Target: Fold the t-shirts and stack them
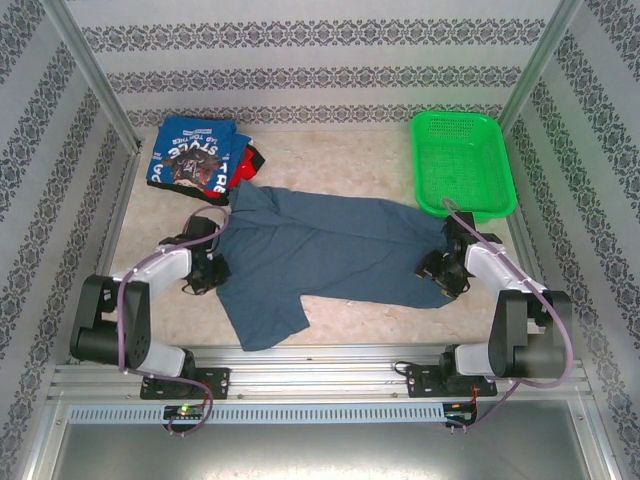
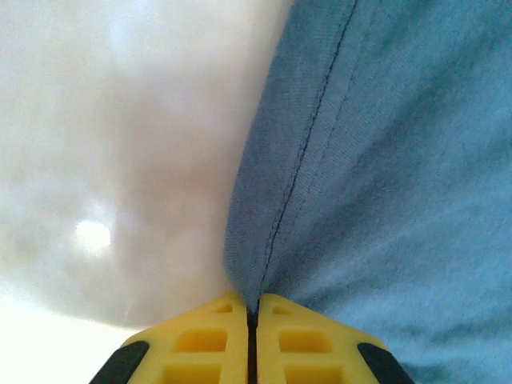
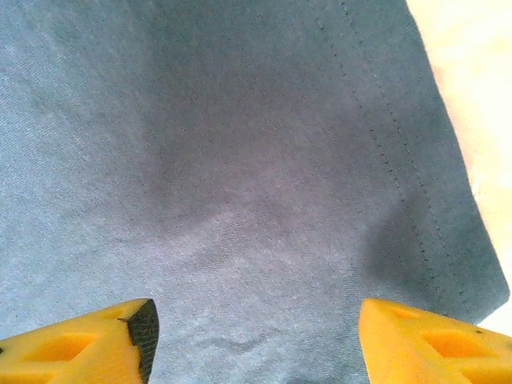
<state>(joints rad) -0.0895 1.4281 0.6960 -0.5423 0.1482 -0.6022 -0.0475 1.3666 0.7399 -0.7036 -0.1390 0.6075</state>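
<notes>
Left gripper [image 2: 250,310]: clamped on slate-blue t-shirt [image 1: 330,250] edge
Right gripper [image 3: 256,320]: spread wide over it
Piled t-shirts [image 1: 195,155]: far left
Green basket [image 1: 462,165]: far right

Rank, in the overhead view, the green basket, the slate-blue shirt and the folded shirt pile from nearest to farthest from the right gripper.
1. slate-blue shirt, directly beneath the right gripper.
2. green basket, just beyond it, far right.
3. folded shirt pile, far-left corner.

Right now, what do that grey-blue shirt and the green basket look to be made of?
Slate-blue t-shirt: soft knit cloth, probably cotton jersey, matte; fine weave and stitched hem show up close. Green basket: likely moulded plastic, slightly glossy, with a perforated mesh floor.
</notes>
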